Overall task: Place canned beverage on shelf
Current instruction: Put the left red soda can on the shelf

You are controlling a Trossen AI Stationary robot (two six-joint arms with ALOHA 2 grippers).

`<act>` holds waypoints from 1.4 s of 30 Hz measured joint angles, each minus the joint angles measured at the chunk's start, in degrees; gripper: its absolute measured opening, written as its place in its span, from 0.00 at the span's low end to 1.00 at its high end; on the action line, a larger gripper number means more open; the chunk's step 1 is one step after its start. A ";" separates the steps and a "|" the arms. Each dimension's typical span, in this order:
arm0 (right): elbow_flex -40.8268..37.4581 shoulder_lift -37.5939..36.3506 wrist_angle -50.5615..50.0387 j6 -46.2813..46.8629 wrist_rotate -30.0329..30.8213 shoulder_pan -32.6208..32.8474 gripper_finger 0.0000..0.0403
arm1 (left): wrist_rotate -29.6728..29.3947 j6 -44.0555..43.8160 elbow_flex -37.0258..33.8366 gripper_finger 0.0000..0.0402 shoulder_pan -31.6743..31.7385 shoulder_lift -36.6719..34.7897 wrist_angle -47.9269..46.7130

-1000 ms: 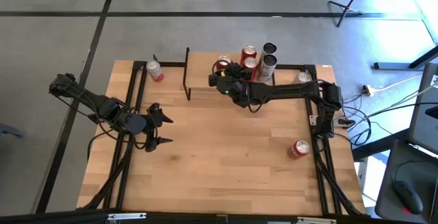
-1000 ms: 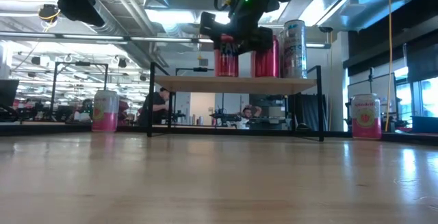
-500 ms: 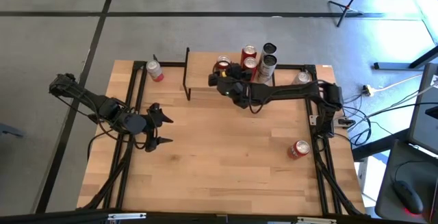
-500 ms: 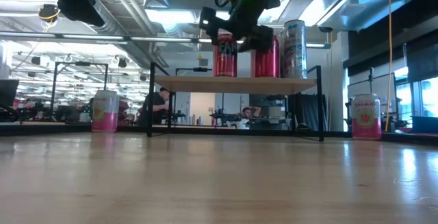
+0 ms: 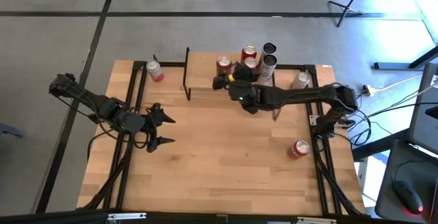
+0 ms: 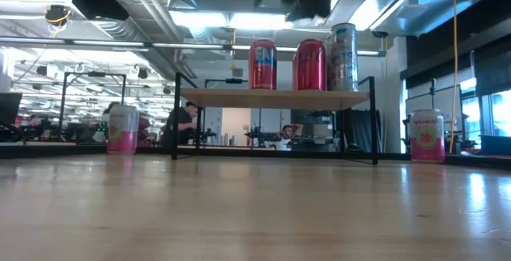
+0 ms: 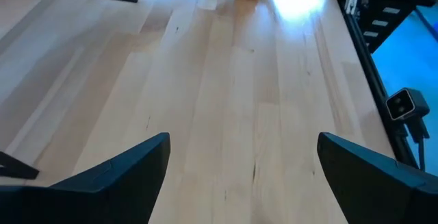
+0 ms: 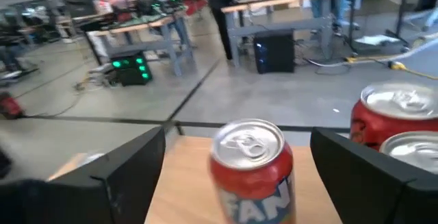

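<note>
Red can (image 8: 252, 168) stands upright on the shelf (image 5: 202, 79), freed between the right gripper (image 5: 226, 81)'s wide-spread fingers; left gripper (image 5: 159, 124) waits, spread wide, over the table.

Dark jointed arms (cables trailing), black fingers (image 7: 109, 176).

Red canned beverage (image 5: 223, 64), upright on the shelf (image 5: 202, 79), a light wooden top on thin black legs. The can stands free just ahead of the right gripper (image 5: 222, 81), whose spread jaws flank it without touching, beside other upright cans.
</note>
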 joint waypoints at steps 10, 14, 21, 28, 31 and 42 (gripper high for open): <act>0.00 -13.01 -10.58 -8.79 -3.31 11.79 0.87 | -4.62 -2.95 0.00 0.89 1.17 1.69 10.02; 0.00 -18.74 -21.06 -7.87 -11.45 15.94 0.87 | -4.70 -1.26 0.00 0.89 4.53 5.38 17.91; -0.02 -25.02 -36.35 -6.51 -27.84 18.26 0.87 | 3.14 0.01 4.28 0.89 15.04 15.16 22.85; -0.07 -27.24 -44.91 -9.79 -28.97 17.82 0.87 | 9.58 2.55 14.00 0.89 25.74 23.95 22.96; -0.07 -28.17 -45.96 -11.33 -30.23 16.82 0.87 | 10.87 4.34 16.94 0.89 29.66 26.31 22.96; -0.09 -29.06 -55.08 -10.80 -28.92 16.93 0.87 | 26.43 10.38 18.14 0.89 39.97 33.00 22.87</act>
